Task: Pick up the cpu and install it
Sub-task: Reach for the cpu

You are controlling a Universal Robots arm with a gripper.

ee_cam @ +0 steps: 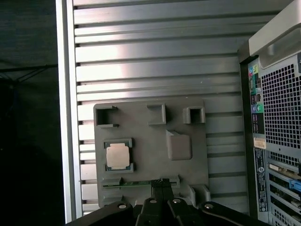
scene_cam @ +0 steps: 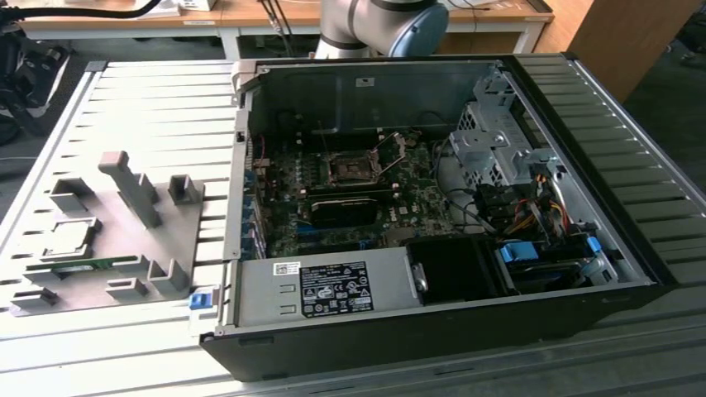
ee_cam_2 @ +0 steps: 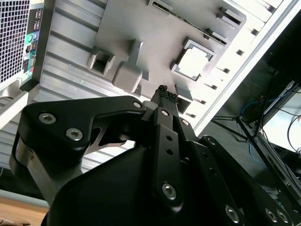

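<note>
Matte black gripper [ee_cam_2: 163, 94] with silver socket screws; pale grey arm [scene_cam: 359, 25], blue joint cap [scene_cam: 428, 31].

Ribbed silver metal table [scene_cam: 144, 99] spanning the exterior view, flat grey fixture plate [scene_cam: 116, 248] lying on its slats at the exterior view's lower left, open black computer case [scene_cam: 441, 339] just beside it, centre and right
</note>
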